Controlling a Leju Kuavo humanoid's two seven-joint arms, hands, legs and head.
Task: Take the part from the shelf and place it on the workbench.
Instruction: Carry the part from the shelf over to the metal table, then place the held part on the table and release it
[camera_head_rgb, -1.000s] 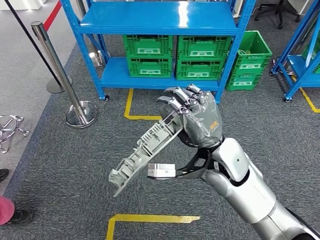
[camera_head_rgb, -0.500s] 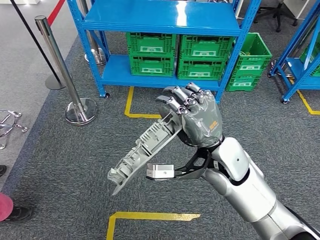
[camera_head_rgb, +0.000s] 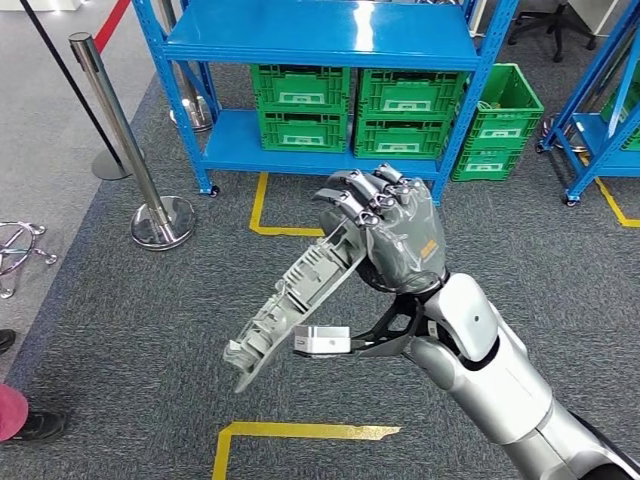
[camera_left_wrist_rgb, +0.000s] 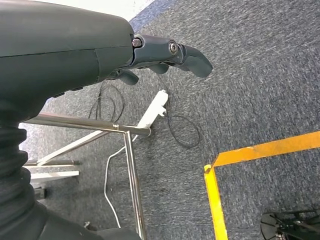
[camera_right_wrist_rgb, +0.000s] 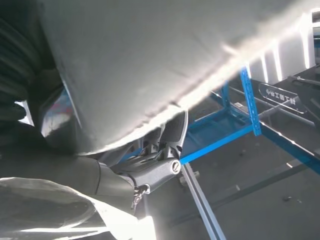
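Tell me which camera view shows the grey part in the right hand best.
The head view: the long grey part shows whole, its upper end held by the right hand above the carpet. In the right wrist view the part is a blurred pale surface close against the lens. The left wrist view looks at the carpet floor and the left hand.

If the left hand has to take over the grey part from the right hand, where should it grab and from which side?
Probably the free lower end of the grey part, coming from the robot's left. The right hand grips only the upper end, so the long ribbed piece slants down and leftward in open air above the carpet. Grip across its narrow width, clear of the wrist camera beneath.
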